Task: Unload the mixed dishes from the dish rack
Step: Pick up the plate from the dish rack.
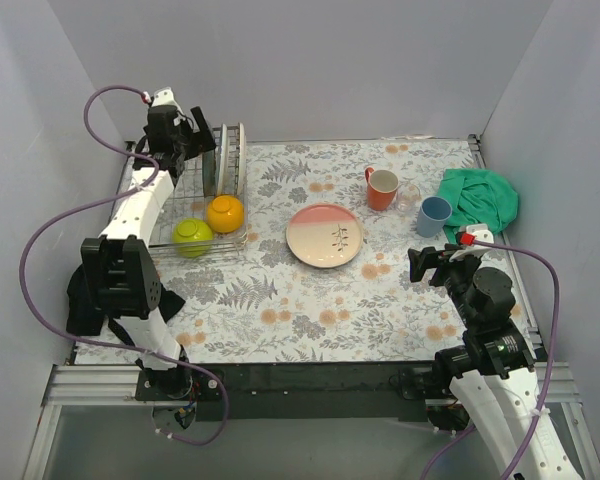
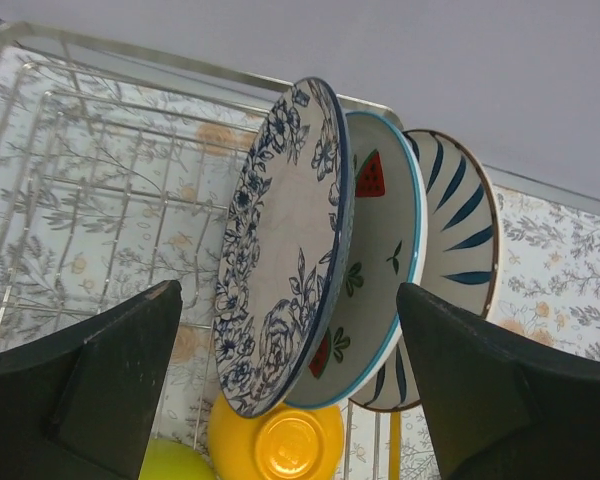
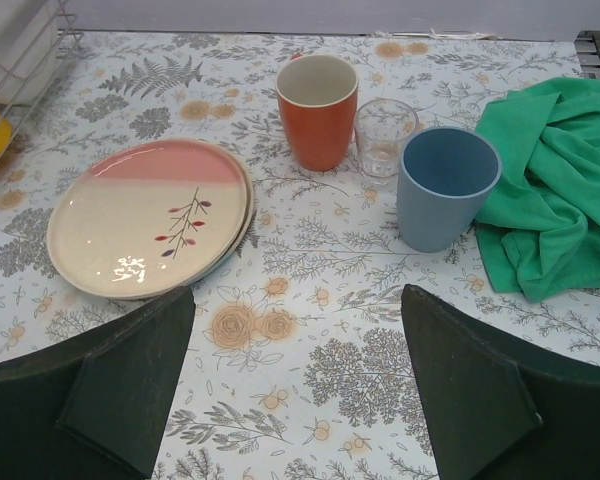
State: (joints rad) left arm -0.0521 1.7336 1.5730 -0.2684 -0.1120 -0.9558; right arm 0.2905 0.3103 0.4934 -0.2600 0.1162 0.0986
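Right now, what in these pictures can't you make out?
Left wrist view: the striped plate is largely hidden behind the watermelon plate; the lime-green bowl is cut by the bottom edge.
Right wrist view: the dish rack is cut off at the left edge.
Top view: the clear glass is too small for detail.

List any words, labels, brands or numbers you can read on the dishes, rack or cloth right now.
None: no readable text in any view.
In the rack, the blue-flower plate, watermelon plate and striped plate carry pictures only.
The pink plate shows just a twig drawing.
The mug, cup, glass and cloth are plain.
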